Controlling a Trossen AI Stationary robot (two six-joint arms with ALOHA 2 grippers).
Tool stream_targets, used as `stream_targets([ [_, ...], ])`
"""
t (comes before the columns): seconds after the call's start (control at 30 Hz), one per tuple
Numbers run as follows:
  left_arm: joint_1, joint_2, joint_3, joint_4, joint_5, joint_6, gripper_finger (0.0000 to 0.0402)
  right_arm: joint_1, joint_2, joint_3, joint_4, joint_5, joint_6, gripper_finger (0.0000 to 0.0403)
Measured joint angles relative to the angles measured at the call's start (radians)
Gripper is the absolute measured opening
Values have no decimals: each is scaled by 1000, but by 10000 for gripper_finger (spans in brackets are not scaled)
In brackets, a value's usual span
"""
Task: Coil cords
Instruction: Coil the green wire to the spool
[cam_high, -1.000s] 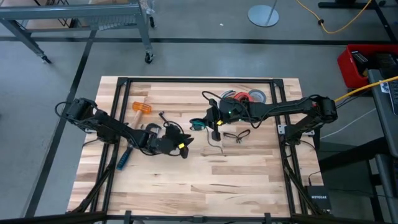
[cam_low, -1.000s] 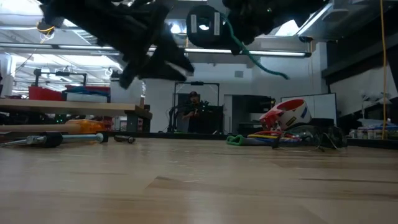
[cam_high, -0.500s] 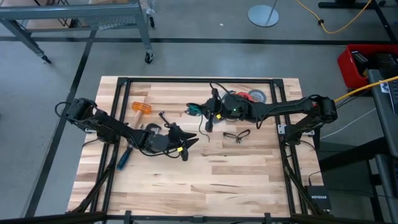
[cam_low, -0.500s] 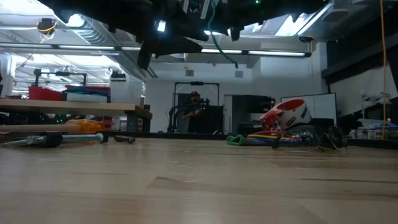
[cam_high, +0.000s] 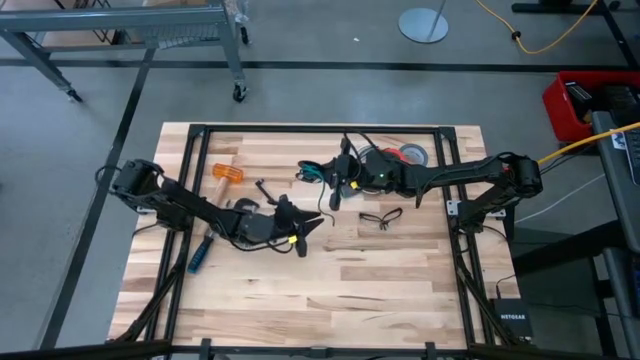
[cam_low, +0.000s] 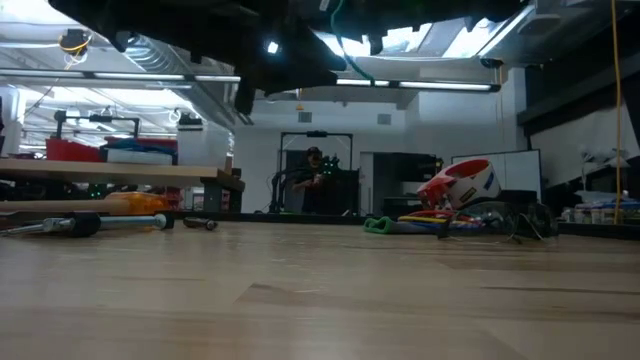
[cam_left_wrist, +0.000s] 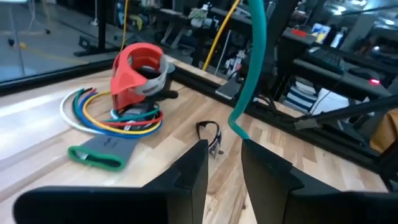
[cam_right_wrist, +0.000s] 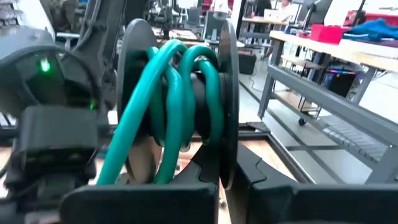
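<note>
The dark teal-green cord (cam_right_wrist: 174, 93) is wound on a black two-disc spool (cam_right_wrist: 134, 74). My right gripper (cam_high: 336, 188) is shut on the spool above the table's far middle. The cord's free end (cam_left_wrist: 239, 127) hangs down in front of my left gripper (cam_left_wrist: 224, 152). My left gripper (cam_high: 303, 240) is above the table's middle, with a narrow gap between its fingers and nothing in it. The pair of black-framed glasses (cam_high: 380, 216) lies loose on the wood to the right of the middle; it also shows in the left wrist view (cam_left_wrist: 210, 134). My right gripper pinches one disc of the spool at its rim (cam_right_wrist: 227, 168) between its two fingers. The spool is lifted clear of the table, with the teal cord looped round its core and one end hanging slack below.
An orange-headed mallet (cam_high: 227, 173) and a blue-handled tool (cam_high: 198, 258) lie at the left. Red and grey tape rolls (cam_high: 400, 155) sit at the far right. Coloured wires (cam_left_wrist: 112, 115), a green-edged pouch (cam_left_wrist: 96, 152) and a red holder (cam_left_wrist: 140, 68) lie nearby. The table's near half is bare wood.
My right gripper has risen and gone toward the table's far edge with the spool, which has left the top of the low view. The teal cord's hanging end has been drawn up with it. My left gripper has risen a little and edged right.
</note>
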Motion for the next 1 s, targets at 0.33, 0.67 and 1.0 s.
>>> stream_targets([
  [0.33,0,38,2,138,1,149,88,0,0,0,24,11,0,7],
  [0.67,6,39,2,184,31,193,88,0,0,0,27,11,0,7],
  [1.0,44,39,2,198,68,159,85,0,0,0,79,8,0,7],
])
